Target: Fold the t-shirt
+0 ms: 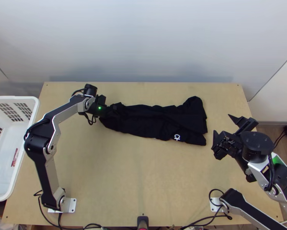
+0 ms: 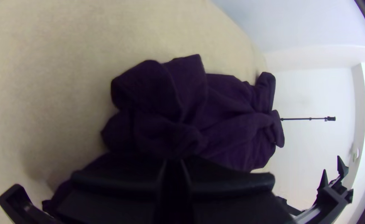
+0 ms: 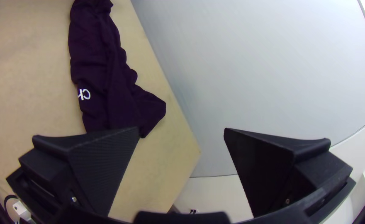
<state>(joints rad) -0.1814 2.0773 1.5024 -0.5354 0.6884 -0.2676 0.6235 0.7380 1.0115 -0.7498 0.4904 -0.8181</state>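
Black t-shirt (image 1: 154,120): lies in a long, uneven strip on the far half of the table (image 1: 124,176), running side to side. Creased throughout, bunched at its left end, broader at the right; white lettering (image 1: 177,137) on the side toward the table's near edge. We can't tell how many layers, or which end is collar or hem.

Handling: we judge it light, soft and limp, nothing fragile. Likely to sag or ruck up if pushed rather than lifted; layers could slide on each other, so a shallow pinch might take only the top one. Best hold, we'd say: the outer corners of the broad end, nearest the table's right edge, all layers together, taken low. The bunched end gives a thick, secure grip but a poor fold line.

Left gripper (image 2: 174,162): over the table's far left part, fingers closed together on the bunched end of the t-shirt. Right gripper (image 1: 222,123): by the table's right edge, fingers spread wide, holding nothing, apart from the cloth. We'd bring it to the broad end next, then lay one end over the other.

White laundry basket (image 1: 23,147): just beside the table's left edge. Pale wall (image 1: 143,46): beyond the table's far edge.
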